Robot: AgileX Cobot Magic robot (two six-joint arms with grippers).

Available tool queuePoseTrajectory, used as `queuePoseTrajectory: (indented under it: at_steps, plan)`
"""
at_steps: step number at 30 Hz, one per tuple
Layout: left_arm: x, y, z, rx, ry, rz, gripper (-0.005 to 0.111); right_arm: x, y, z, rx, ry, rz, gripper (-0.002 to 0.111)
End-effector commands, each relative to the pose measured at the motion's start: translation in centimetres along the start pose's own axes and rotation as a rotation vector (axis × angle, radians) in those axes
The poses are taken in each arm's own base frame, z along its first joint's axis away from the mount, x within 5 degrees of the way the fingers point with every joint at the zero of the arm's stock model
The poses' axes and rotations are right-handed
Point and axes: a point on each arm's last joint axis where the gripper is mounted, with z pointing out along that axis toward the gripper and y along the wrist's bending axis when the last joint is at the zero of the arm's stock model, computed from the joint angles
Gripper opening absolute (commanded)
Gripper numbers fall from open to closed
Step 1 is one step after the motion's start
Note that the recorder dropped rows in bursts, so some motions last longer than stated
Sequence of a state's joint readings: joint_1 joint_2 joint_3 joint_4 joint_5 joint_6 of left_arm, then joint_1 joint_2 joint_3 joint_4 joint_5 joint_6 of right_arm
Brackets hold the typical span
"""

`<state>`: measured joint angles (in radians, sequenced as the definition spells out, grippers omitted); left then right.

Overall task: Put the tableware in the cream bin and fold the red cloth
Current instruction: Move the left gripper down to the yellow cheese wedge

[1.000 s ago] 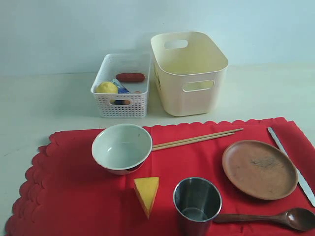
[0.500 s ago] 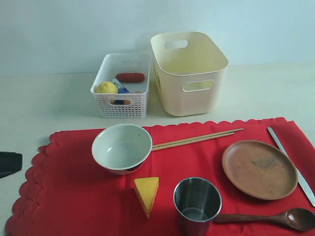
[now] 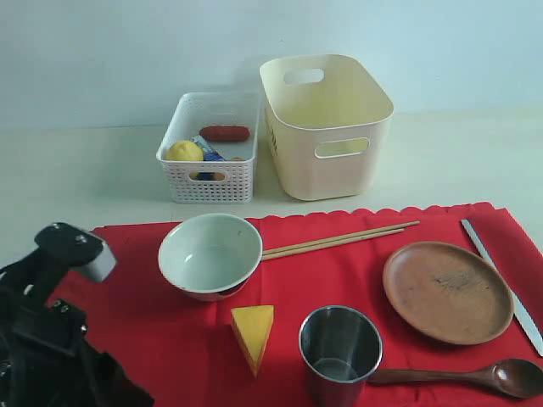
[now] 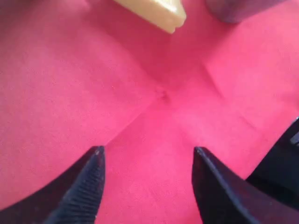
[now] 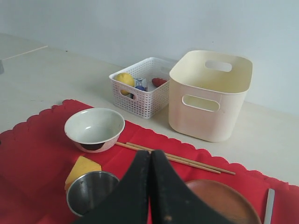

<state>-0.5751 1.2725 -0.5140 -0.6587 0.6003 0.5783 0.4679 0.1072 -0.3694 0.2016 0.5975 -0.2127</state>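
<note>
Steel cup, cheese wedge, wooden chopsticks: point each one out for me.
steel cup [image 3: 339,349], exterior view, inner wall.
cheese wedge [image 3: 253,331], exterior view, yellow top face.
wooden chopsticks [image 3: 339,236], exterior view, mid-length of the upper stick.

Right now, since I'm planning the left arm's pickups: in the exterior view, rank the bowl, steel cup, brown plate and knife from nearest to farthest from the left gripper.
The left gripper hangs over the red cloth's left part.
1. bowl, left of centre
2. steel cup, front centre
3. brown plate, right side
4. knife, far right edge
</note>
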Motion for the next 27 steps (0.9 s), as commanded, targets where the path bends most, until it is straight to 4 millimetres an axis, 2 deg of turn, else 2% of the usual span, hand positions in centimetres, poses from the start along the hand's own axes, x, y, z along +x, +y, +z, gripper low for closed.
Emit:
queuePoseTrajectory:
  at_steps: [1, 5, 16, 23, 27]
  plan:
    - [-1.3, -0.7, 1.9, -0.033, 0.061, 0.018, 0.054, 0.0, 0.0, 0.0, 0.001, -0.015, 0.003, 0.000]
    - [-2.6, -1.4, 4.0, -0.042, 0.123, -0.023, 0.054, 0.0, 0.0, 0.0, 0.000, -0.015, 0.005, 0.000]
    - [-6.0, -3.7, 9.1, -0.048, 0.153, -0.116, 0.055, 0.0, 0.0, 0.0, -0.001, -0.016, 0.008, 0.000]
    - [-8.3, -3.7, 10.4, -0.111, 0.155, -0.172, 0.068, 0.0, 0.1, 0.0, -0.011, -0.020, 0.023, 0.000]
    - [-9.6, -3.7, 10.4, -0.132, 0.126, -0.198, 0.071, 0.0, 0.1, 0.0, -0.012, -0.020, 0.025, 0.000]
